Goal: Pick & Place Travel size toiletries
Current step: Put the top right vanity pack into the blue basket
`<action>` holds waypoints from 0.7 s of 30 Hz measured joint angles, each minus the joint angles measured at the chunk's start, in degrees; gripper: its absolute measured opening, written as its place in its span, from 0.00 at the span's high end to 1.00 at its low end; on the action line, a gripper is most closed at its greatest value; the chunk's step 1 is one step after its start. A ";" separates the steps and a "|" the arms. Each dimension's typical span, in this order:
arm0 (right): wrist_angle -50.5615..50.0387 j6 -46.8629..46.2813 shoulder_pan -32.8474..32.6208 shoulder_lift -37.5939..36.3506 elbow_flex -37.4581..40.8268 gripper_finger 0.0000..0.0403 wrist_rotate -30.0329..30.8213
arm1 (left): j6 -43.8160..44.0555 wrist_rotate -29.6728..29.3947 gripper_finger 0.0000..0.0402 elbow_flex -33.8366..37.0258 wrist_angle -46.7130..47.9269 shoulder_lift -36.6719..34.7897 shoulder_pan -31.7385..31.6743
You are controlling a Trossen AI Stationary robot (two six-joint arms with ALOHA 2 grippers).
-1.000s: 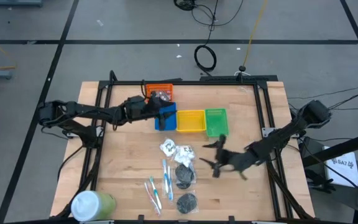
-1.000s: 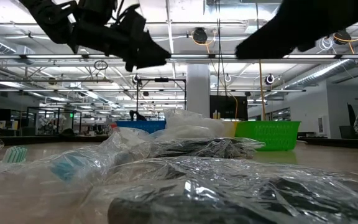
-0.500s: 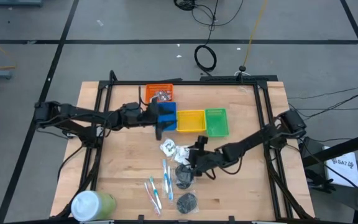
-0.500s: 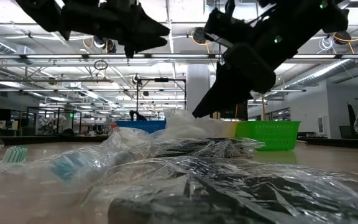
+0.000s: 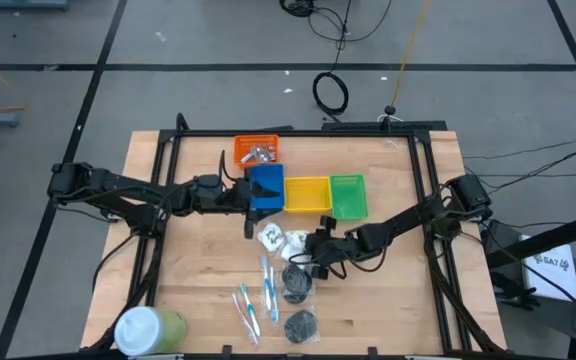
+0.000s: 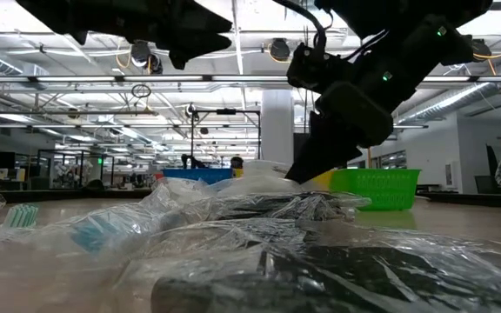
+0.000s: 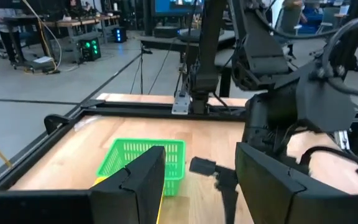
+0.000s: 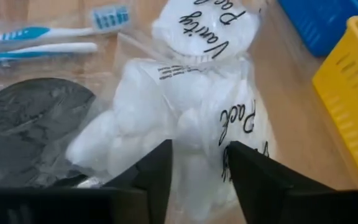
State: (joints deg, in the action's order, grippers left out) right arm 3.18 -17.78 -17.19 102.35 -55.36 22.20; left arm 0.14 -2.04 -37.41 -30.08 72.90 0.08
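Observation:
Two white wrinkly packets (image 5: 286, 241) lie on the wood table in front of the trays. Nearer the front edge lie thin blue and white toothbrushes (image 5: 258, 300) and two dark round discs in clear bags (image 5: 296, 282). Short silvery sticks (image 5: 258, 153) lie in the orange tray (image 5: 240, 146). My right gripper (image 8: 199, 149) slants down at the nearer packet (image 8: 191, 118), one finger on each side of its near end, with a gap between them. My left gripper (image 5: 252, 197) hangs open and empty beside the blue tray (image 5: 270, 178). My right gripper comes at the packet's near end (image 8: 197, 174) slanting down from the table's right. The packet's plastic fills the gap between the fingers (image 8: 154, 174). I cannot tell whether they touch it. The packet lies flat on the table.
The yellow tray (image 5: 308, 195) and green tray (image 5: 348, 196) stand in a row right of the blue one. A large green cylinder with a white cap (image 5: 148, 328) lies at the near left corner. A black frame (image 5: 168, 140) rims the table.
My right gripper has gone toward the table's left and down, tipping downward, and now stands over the white packets. My left gripper has swung a little toward the near edge, beside the blue tray. No object has moved.

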 joint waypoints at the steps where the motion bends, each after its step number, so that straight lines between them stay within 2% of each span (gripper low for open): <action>1: 0.02 0.03 -0.01 0.00 0.10 0.68 0.01 | 0.25 0.00 0.53 0.00 0.56 0.00 0.00; 10: -0.20 4.06 -0.03 -1.00 0.18 0.98 -1.51 | 1.62 0.00 0.54 0.02 0.36 0.04 0.00; 15: -0.27 6.14 -1.20 -6.43 0.20 0.99 -1.22 | 1.61 0.58 0.54 0.02 0.36 0.04 0.06; 21: 0.35 10.68 -5.00 -14.71 0.86 1.00 1.98 | -2.99 7.70 0.54 0.02 0.55 0.04 1.21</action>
State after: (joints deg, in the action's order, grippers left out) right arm 3.53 -7.10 -22.19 87.63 -54.50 24.18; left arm -2.85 5.66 -37.39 -29.53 72.95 1.29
